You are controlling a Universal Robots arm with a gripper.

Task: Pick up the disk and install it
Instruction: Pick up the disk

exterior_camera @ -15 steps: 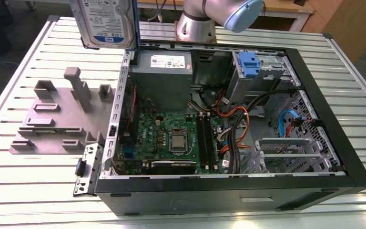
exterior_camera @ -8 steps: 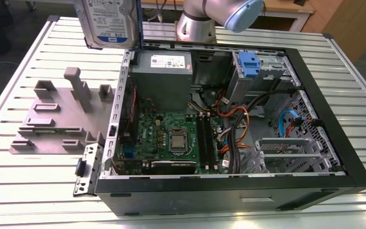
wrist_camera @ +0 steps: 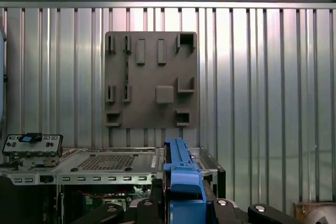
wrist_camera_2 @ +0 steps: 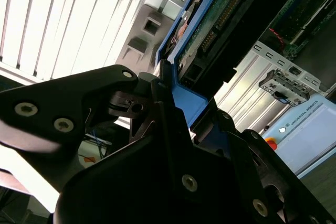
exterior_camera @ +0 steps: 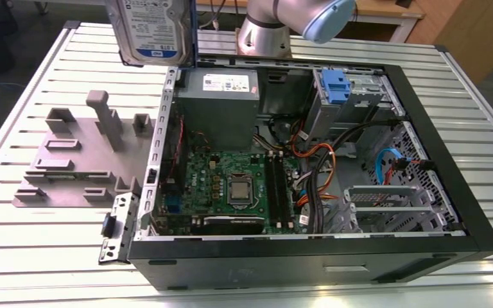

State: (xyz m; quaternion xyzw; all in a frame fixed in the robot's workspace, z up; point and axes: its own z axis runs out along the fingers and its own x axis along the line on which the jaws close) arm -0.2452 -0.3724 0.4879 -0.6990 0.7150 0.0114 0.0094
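Blue plastic runs straight between the black fingers [wrist_camera_2: 94,93] of the gripper [wrist_camera_2: 157,98]: they are clamped on the carrier bracket [wrist_camera: 181,182] that frames the disk [wrist_camera_2: 226,9], whose circuit-board side is seen in the second wrist view. In the exterior view the disk [exterior_camera: 155,29] hangs upright with its white-and-blue label facing the camera, lifted clear of everything beneath it. The pickup therefore looks complete, and the work is at the carry stage, with the install not yet done.

Just below and beyond the gripper lies the near wall of the open computer case [wrist_camera: 105,163]. In my judgement, seating the disk calls for turning it out of its upright hang. It must then be lined up with the drive cage [exterior_camera: 354,96] across the case from the gripper, where a blue caddy [exterior_camera: 336,83] already sits.

Orange and black cables [exterior_camera: 315,154] loop just beside that cage and could snag the bracket. The power supply [exterior_camera: 219,96] stands between the gripper and the cage, with the motherboard [exterior_camera: 229,186] lower down.

Farther out on the slatted metal table [exterior_camera: 41,256], well apart from the gripper, the grey holder block [exterior_camera: 75,160] stands with a thin green memory stick in one pair of its slots. The arm [exterior_camera: 281,25] rises behind the case.
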